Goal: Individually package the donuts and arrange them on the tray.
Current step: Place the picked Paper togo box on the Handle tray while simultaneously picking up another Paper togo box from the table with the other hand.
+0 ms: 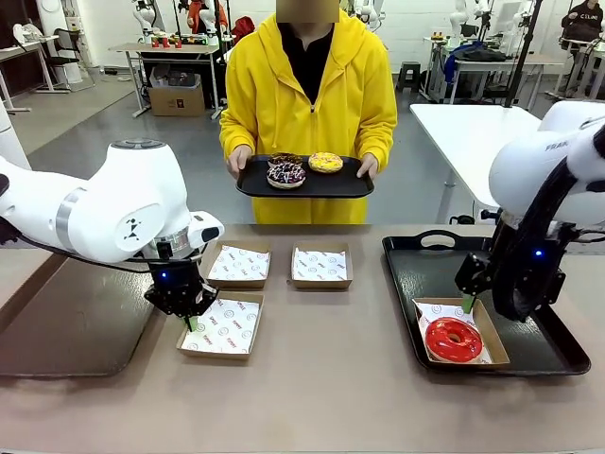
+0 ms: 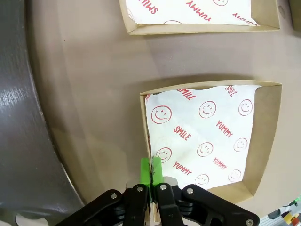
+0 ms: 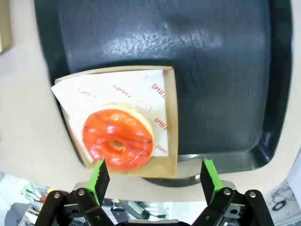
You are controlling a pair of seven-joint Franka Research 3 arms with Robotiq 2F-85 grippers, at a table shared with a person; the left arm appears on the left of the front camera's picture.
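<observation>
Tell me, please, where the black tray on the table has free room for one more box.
The tray is bare from the box with the red donut back to the far rim, and to that box's right. Its near left corner is taken. The open right gripper hangs over that box, so passing there is tight.

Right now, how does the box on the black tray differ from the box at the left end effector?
The tray box holds a red donut; the left box holds only paper. The tray box sits on the black tray; the left box on the table. The left end effector is shut on the left box's wall; the right end effector hangs open near the tray box. Both are brown cardboard lined with printed paper.
</observation>
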